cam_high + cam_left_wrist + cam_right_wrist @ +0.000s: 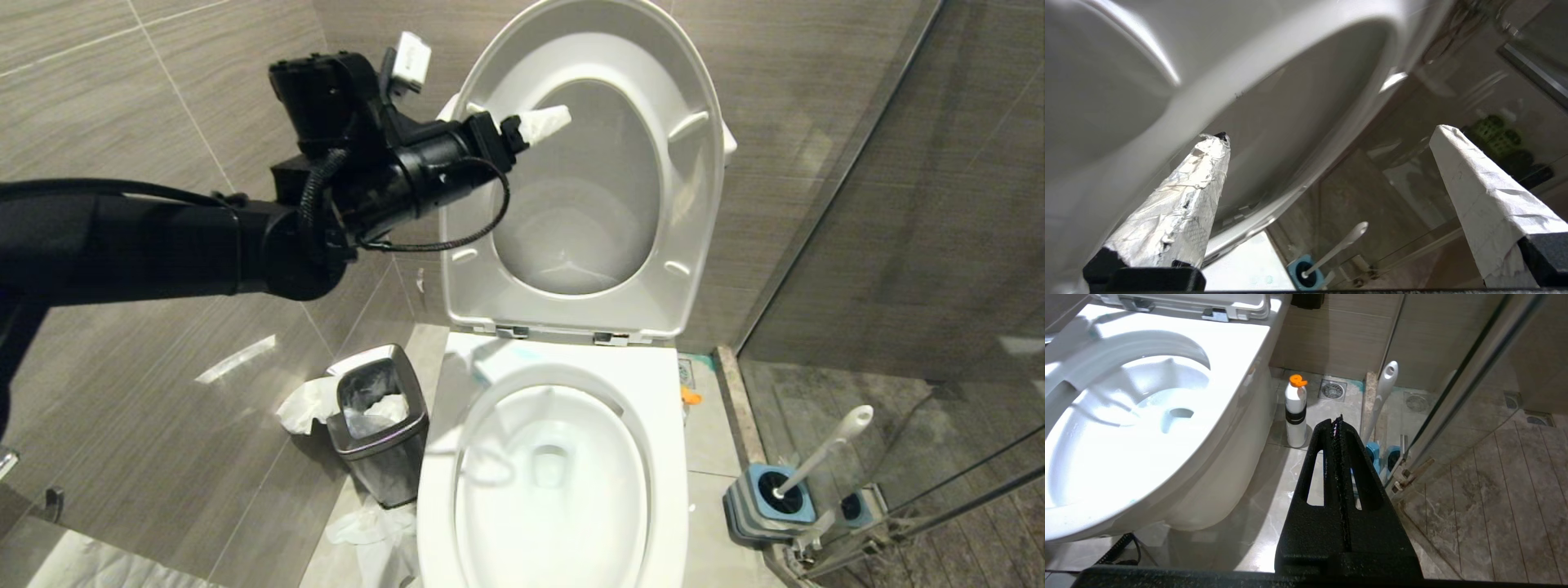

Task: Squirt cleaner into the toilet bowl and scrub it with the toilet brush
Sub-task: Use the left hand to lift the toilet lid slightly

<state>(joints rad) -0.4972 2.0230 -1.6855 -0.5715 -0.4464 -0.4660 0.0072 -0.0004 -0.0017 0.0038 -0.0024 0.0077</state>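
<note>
- The left gripper (545, 124) hung raised before the upright seat and lid (694, 204), its 2 jaws spread wide and empty.
- The right gripper (1337, 428) sat low beside the toilet bowl (669, 457), jaws pressed together, empty.
- The toilet brush (824, 449) stood in its base (747, 506) on the floor, right of the bowl.

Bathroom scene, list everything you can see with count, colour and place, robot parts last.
toilet bowl: one, white, centre, seat and lid raised
cleaner: pale blue-green streak, on the rim by the hinges
toilet brush: one, white handle, standing in its holder, right of the bowl
bottle: one, white, orange cap, on the floor beside the bowl
waste bin: one, steel, left of the bowl
floor drains: at least two, metal, behind the bottle and on the shower floor
left end effector: open, empty, raised before the lid
right end effector: shut, empty, low beside the bowl
</note>
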